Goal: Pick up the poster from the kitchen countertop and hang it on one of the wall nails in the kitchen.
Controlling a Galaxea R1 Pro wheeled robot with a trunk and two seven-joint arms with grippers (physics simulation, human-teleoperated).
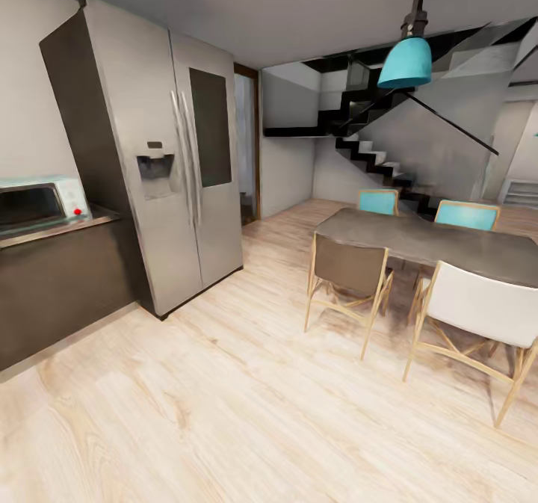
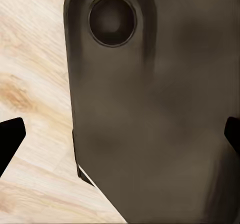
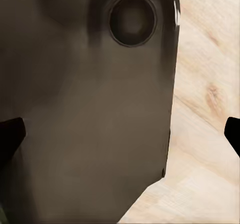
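The poster is out of view. A short end of the kitchen countertop [image 1: 99, 219] shows at the left of the head view, over dark cabinets, with a pale microwave [image 1: 41, 201] standing on it. In the left wrist view, my left gripper [image 2: 121, 136] is open, its two dark fingertips [image 2: 10, 138] far apart with nothing between them, over a dark rounded part of my own body and the wooden floor. My right gripper [image 3: 121, 135] is open in the same way, empty, with its fingertips [image 3: 10, 136] at the picture's sides.
A tall steel fridge [image 1: 161, 159] stands beside the counter. To the right is a dark-topped dining table [image 1: 441, 238] with several chairs [image 1: 347, 271] around it. A teal lamp [image 1: 406, 60] hangs above it, with a black staircase [image 1: 373, 152] behind. Light wooden floor [image 1: 224, 398] stretches ahead.
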